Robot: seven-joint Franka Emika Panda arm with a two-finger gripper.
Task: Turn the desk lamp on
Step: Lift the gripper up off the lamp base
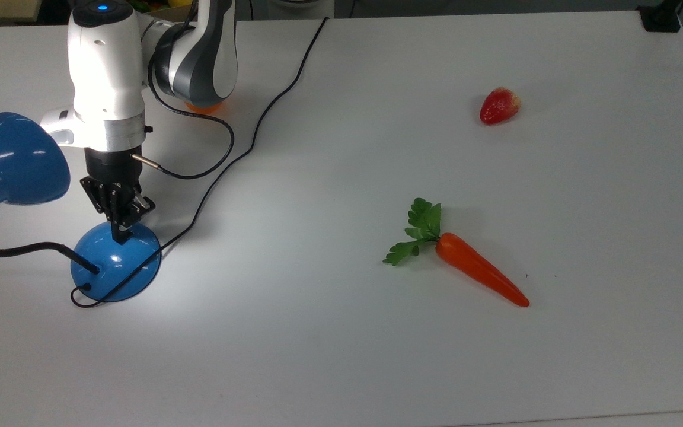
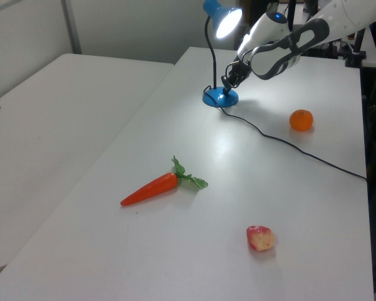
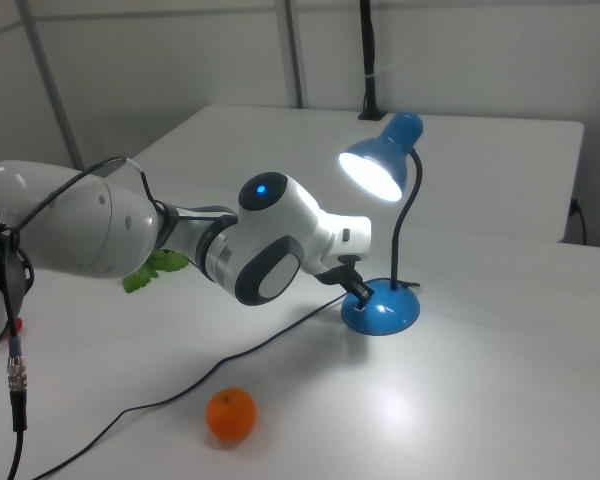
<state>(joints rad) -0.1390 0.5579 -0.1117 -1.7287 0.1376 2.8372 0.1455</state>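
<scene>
gripper [image 1: 121, 232] is held tip-down on the desk lamp [image 1: 115, 268] base — jaws pinched together, nothing grasped, evidently to press the switch; shade [image 3: 372, 172] is seen lit.

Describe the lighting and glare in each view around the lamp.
Top view: a bright pool of light on the table around the desk lamp, with white glints on its base where the gripper touches. Left view: the shade's opening glares white. Right view: the lit shade is blown out, and the orange casts a soft shadow.
</scene>
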